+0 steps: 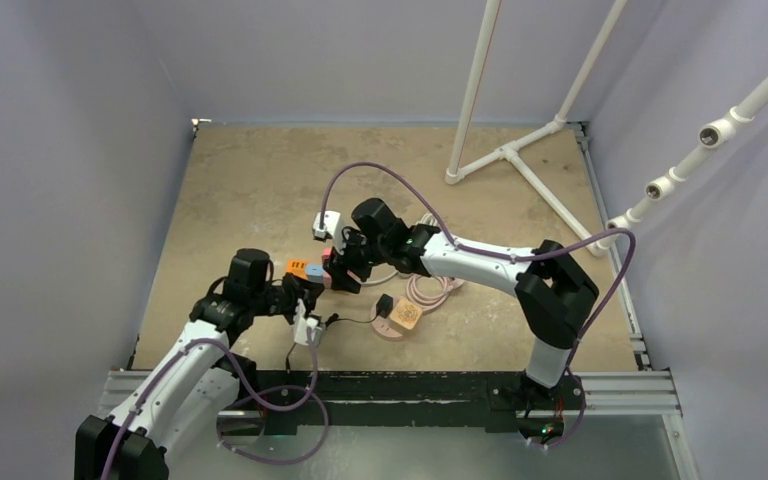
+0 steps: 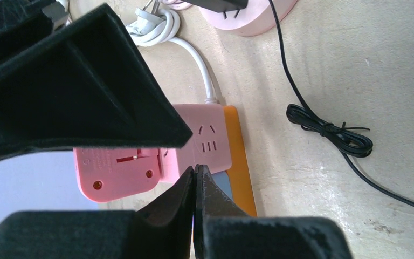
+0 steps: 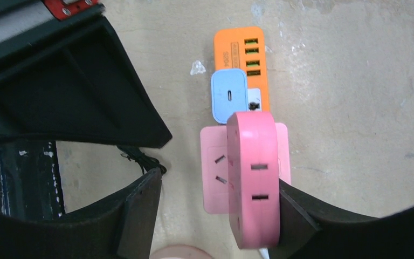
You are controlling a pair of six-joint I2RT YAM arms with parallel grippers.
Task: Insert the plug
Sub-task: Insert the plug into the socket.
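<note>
A thick pink plug (image 3: 252,178) stands on edge on a flat pink socket block (image 3: 213,172), which lies against an orange power strip (image 3: 241,54) carrying a blue adapter (image 3: 229,97). My right gripper (image 3: 215,194) is open around the plug: the right finger touches its side and the left finger stands well apart. My left gripper (image 2: 195,175) is shut, with nothing seen between its fingers. It hovers over the socket block (image 2: 210,140) beside the plug (image 2: 118,172). In the top view both grippers, left (image 1: 310,295) and right (image 1: 340,272), meet over the orange strip (image 1: 297,267).
A round pink device (image 1: 400,318) with a black plug and a thin black cord (image 2: 329,132) lies to the right of the strip. A white cable (image 2: 199,65) runs from the socket block. Coiled pink cable (image 1: 430,290) and a white pipe frame (image 1: 505,150) lie behind.
</note>
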